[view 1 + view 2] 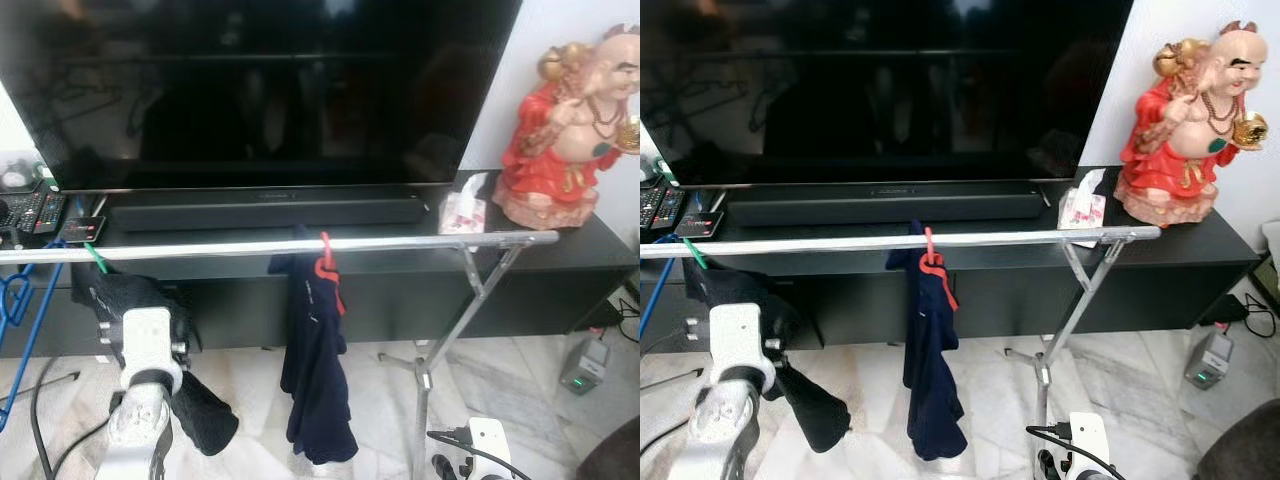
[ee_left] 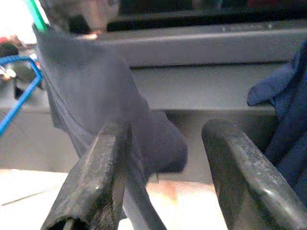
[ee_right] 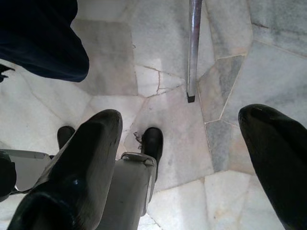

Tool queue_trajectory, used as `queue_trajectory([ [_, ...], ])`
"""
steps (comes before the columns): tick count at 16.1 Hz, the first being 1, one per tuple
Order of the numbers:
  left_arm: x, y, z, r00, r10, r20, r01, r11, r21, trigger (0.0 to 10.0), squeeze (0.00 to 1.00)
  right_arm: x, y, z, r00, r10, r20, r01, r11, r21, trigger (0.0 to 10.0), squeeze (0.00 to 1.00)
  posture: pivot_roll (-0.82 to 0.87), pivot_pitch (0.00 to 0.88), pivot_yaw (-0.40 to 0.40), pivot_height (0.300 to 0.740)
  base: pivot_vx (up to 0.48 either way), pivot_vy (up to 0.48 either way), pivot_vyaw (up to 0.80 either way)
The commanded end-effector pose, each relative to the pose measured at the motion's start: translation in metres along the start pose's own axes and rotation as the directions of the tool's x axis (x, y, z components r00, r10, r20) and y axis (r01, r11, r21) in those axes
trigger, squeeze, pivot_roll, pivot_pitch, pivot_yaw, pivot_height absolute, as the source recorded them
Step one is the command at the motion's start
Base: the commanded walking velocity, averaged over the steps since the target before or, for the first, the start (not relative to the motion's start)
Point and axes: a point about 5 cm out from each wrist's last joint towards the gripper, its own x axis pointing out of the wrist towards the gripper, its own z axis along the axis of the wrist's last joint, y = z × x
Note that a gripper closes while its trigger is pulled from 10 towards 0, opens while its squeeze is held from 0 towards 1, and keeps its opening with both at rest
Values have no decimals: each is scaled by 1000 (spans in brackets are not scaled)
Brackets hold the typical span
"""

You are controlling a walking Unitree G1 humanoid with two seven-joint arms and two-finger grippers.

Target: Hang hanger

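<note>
A silver rail [image 1: 400, 243] runs across in front of me. A navy garment [image 1: 315, 370] hangs from it on a red hanger [image 1: 327, 265]. Further left, a black garment [image 1: 150, 300] hangs on a green hanger [image 1: 95, 258]. A blue hanger [image 1: 15, 300] dangles bare at the far left. My left arm [image 1: 145, 345] is raised just in front of the black garment. My left gripper [image 2: 165, 129] is open, and the dark cloth [image 2: 96, 96] lies close behind one finger. Down low, my right gripper [image 3: 184, 120] is open over the marble floor.
Behind the rail stands a black TV console [image 1: 560, 265] with a large TV [image 1: 270, 90], a soundbar [image 1: 265, 212], a red statue [image 1: 560, 130], a tissue pack [image 1: 462, 212] and remotes [image 1: 35, 212]. The rack's leg [image 1: 440, 350] slants to the floor. A charger [image 1: 583, 365] lies at the right.
</note>
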Motion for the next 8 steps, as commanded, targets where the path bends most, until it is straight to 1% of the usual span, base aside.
queue_trajectory([
  [1,0,0,12,999,9,37,-11,999,52,10000,0,0,-2,2,1000,-4,2,4,1000,-7,10000,0,79,0,-47,740,0,0,0],
  [2,0,-1,14,999,2,45,-6,997,71,10000,0,0,-2,2,1000,-4,2,4,1000,-7,10000,0,81,0,-48,740,0,0,0],
  [3,-3,0,11,999,26,22,-28,996,88,10000,0,0,-2,2,1000,-4,2,4,1000,-7,10000,0,81,0,-48,740,0,0,0],
  [5,-8,5,7,994,109,-31,-106,990,88,10000,0,-1,-3,1,1000,-5,1,5,1000,-7,10000,0,82,0,-52,740,0,0,0],
  [6,-13,10,4,985,160,-63,-152,982,109,10000,0,-1,-4,1,1000,-6,-2,6,1000,-10,10000,0,85,0,-56,740,0,0,0],
  [8,-21,19,-6,955,263,-134,-244,960,139,10000,0,-1,-6,0,1000,-6,-6,6,1000,-17,10000,0,89,0,-67,740,0,0,0],
])
